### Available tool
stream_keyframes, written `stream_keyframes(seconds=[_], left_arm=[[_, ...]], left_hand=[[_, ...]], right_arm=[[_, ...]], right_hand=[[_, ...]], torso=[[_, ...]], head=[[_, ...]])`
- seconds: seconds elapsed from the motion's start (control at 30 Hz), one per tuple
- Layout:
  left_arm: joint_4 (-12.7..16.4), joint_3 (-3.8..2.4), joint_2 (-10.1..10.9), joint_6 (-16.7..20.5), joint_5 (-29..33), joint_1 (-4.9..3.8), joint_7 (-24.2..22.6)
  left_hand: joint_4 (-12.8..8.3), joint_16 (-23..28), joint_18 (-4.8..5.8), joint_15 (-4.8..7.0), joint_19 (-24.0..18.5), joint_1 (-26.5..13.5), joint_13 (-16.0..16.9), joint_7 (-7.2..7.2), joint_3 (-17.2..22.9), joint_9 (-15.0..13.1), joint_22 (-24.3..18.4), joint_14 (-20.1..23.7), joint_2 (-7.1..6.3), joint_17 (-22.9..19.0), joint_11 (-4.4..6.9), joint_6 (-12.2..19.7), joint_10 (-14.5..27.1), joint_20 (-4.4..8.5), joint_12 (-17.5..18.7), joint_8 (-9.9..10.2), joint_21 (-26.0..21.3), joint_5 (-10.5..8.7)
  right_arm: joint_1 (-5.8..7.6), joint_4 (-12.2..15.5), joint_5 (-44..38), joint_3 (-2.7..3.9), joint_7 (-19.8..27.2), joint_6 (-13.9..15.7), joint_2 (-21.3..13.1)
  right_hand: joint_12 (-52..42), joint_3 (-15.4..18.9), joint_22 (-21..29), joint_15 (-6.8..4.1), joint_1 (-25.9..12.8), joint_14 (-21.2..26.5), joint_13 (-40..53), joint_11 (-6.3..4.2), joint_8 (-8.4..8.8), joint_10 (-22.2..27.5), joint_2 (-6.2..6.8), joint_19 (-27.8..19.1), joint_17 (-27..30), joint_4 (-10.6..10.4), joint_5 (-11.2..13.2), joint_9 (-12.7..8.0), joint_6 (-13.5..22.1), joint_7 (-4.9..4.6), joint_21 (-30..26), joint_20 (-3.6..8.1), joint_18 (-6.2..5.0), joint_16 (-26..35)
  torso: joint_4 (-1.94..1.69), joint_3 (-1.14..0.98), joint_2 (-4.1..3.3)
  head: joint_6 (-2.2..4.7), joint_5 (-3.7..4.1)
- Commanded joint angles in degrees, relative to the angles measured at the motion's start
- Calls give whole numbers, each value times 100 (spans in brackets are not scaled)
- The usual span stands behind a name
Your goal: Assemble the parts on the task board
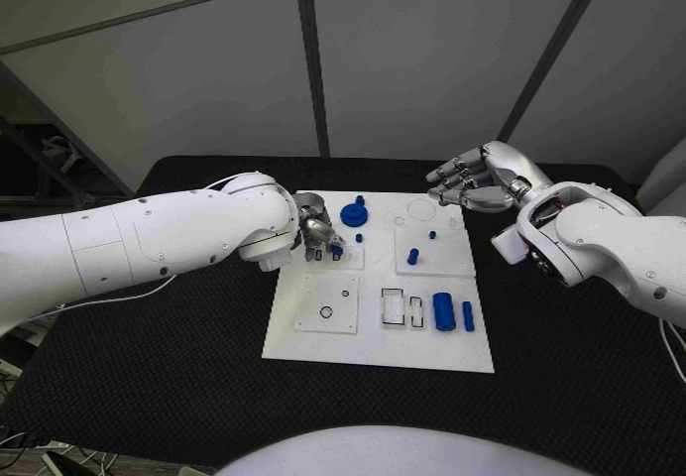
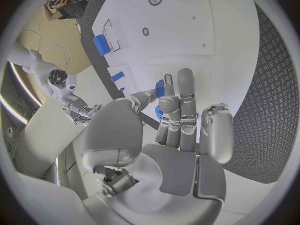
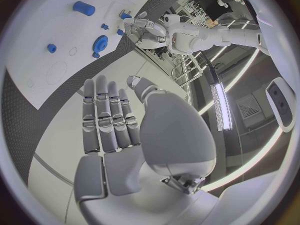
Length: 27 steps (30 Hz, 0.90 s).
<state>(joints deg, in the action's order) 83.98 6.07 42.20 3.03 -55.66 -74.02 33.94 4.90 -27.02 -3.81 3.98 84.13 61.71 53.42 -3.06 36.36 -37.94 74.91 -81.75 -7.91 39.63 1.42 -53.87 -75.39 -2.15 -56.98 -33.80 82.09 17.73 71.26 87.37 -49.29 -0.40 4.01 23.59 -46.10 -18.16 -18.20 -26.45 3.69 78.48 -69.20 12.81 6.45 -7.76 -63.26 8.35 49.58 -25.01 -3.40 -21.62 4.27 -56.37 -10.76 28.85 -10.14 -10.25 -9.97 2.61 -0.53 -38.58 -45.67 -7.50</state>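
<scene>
The white task board (image 1: 326,342) lies mid-table. My left hand (image 1: 317,236) hangs over the board's far left part, fingertips down. In the left wrist view the left hand (image 2: 178,120) pinches a small blue peg (image 2: 160,88) between thumb and finger, just above the board (image 2: 187,30); in the head view the peg (image 1: 337,252) shows at the fingertips. A blue gear (image 1: 355,213) lies just beyond that hand. My right hand (image 1: 475,178) is raised past the board's far right corner and holds nothing; the right hand (image 3: 109,120) has its fingers stretched out.
Two small blue pegs (image 1: 413,256) (image 1: 432,235) stand on the board's far right plate. A blue cylinder (image 1: 445,311) and a thin blue bar (image 1: 468,315) lie near the front right, beside two rectangular slots (image 1: 394,306). A round hole (image 1: 326,312) sits front left.
</scene>
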Motion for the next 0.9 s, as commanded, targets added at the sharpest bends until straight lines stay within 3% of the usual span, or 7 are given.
stream_keyframes(seconds=[0.03, 0.9], left_arm=[[1, -2, -13, 81, -175, 4, 95], [-62, 9, -101, -290, -398, 26, 198]], left_hand=[[-994, 19, 127, 38, 148, -51, -10, 24, 1038, -5, 309, -12, -7, 7, 4, -10, -53, 39, 39, -31, 36, 36], [-1018, 22, 132, 44, 158, -101, -35, 37, 1078, 3, 335, -15, -51, 13, 15, -19, -76, 46, 45, -83, 50, 108]], right_arm=[[12, 7, -10, 5, 22, -28, -2], [12, 12, -10, 5, 22, -59, -7]], right_hand=[[39, 32, 7, 41, -47, 18, -7, 39, 38, 10, 2, 10, 10, -2, -30, -7, 7, -30, -23, -36, 1, 21], [40, 39, 15, 43, -60, 15, -14, 41, 35, 11, -4, 13, 10, -12, -33, -6, 6, -31, -37, -39, 0, 30]], torso=[[-1, 0, -1], [7, 2, 2]], head=[[-1, -4], [-15, -6]])
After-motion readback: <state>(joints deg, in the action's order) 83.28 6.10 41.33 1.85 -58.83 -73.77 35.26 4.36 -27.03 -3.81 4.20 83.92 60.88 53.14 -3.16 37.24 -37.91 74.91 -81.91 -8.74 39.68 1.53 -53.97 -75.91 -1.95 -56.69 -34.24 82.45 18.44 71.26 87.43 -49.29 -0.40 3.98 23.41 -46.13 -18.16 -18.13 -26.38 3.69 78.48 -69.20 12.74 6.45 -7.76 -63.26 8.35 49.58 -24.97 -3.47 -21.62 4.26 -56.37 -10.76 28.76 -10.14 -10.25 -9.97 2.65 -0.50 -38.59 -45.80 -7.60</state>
